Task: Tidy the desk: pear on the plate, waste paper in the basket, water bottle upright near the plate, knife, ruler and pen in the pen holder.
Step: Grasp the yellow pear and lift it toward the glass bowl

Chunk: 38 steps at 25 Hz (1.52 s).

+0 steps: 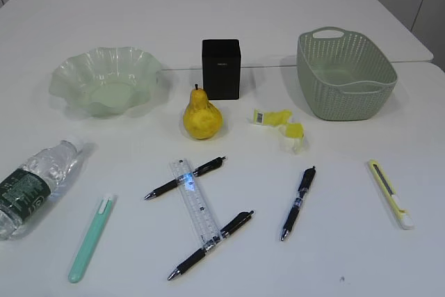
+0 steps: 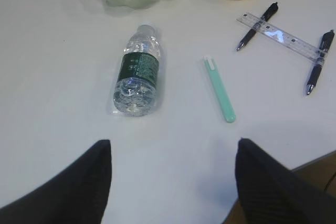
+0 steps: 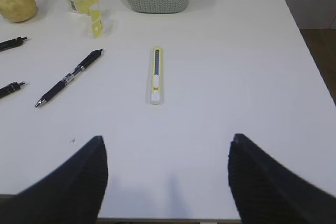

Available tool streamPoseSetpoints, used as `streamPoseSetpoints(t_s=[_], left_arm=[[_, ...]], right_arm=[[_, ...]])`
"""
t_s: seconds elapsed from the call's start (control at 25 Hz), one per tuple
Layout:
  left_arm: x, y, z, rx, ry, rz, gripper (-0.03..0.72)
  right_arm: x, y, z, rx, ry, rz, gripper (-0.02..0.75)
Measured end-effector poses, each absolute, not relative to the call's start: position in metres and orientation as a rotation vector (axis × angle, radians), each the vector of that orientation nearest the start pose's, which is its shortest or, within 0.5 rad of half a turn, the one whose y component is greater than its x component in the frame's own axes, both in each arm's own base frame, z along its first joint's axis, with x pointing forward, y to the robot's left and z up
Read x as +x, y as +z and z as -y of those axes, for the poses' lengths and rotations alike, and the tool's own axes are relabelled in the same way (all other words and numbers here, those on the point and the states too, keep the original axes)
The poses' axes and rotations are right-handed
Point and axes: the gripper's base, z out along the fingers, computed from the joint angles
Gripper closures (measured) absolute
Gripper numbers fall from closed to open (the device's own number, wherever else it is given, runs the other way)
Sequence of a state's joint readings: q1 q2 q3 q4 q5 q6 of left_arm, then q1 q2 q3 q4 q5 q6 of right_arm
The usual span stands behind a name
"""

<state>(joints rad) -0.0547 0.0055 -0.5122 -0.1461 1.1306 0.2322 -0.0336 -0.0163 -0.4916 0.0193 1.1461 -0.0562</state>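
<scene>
Nothing on the counter (image 1: 292, 19) is tidied yet, so this reads as the very start, with both arms held back and no step chosen. The pear (image 1: 202, 115) stands at centre frame in the exterior view, just in front of the black holder (image 1: 221, 69) and well apart from the green plate (image 1: 106, 80) at upper left. The yellow and white paper (image 1: 281, 124) lies right of the pear, near but outside the basket (image 1: 345, 74) at upper right. The bottle (image 1: 36, 181) lies on its side at the left edge, below the plate. The ruler (image 1: 194, 202) lies across the lower middle, resting over one of the pens (image 1: 210, 245) and touching another; a third pen lies to its right. A yellow knife (image 1: 390, 193) lies at lower right and a mint-green one (image 1: 91, 237) at lower left. The left pincer (image 2: 170, 182) hangs open and empty over bare counter, with the bottle straight ahead of it in the upper middle of its wrist view. The right pincer (image 3: 165, 179) is likewise open and empty, with the yellow knife lying lengthwise ahead at its frame centre. I judge the likeliest first moves are the left arm descending on the bottle's body to stand it by the plate, or the right arm lowering squarely across the thin knife, which lies flat and needs a low, precise pinch.
</scene>
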Motion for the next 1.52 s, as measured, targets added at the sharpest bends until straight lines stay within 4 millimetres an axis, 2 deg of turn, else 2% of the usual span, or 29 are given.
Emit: streamPoseSetpoints(t_s=[0.8,1.0,1.2,1.36,1.52], left_arm=[[-0.010,0.276,0.011,0.313,-0.070,-2.075,0.168],[-0.010,0.276,0.011,0.313,-0.070,-2.074,0.168],[-0.006,0.296,0.014,0.308,-0.109,-2.039,0.168],[0.012,0.313,0.018,0.304,-0.152,-2.081,0.168],[0.033,0.328,0.019,0.300,-0.168,-2.138,0.169]], right_arm=[[-0.010,0.268,-0.002,-0.026,-0.028,-2.120,0.183],[-0.010,0.268,-0.005,-0.020,0.018,-2.119,0.183],[-0.011,0.268,-0.005,0.087,0.081,-2.132,0.183],[-0.014,0.269,-0.005,0.109,0.092,-2.185,0.183],[0.003,0.272,-0.005,0.125,0.096,-2.351,0.183]])
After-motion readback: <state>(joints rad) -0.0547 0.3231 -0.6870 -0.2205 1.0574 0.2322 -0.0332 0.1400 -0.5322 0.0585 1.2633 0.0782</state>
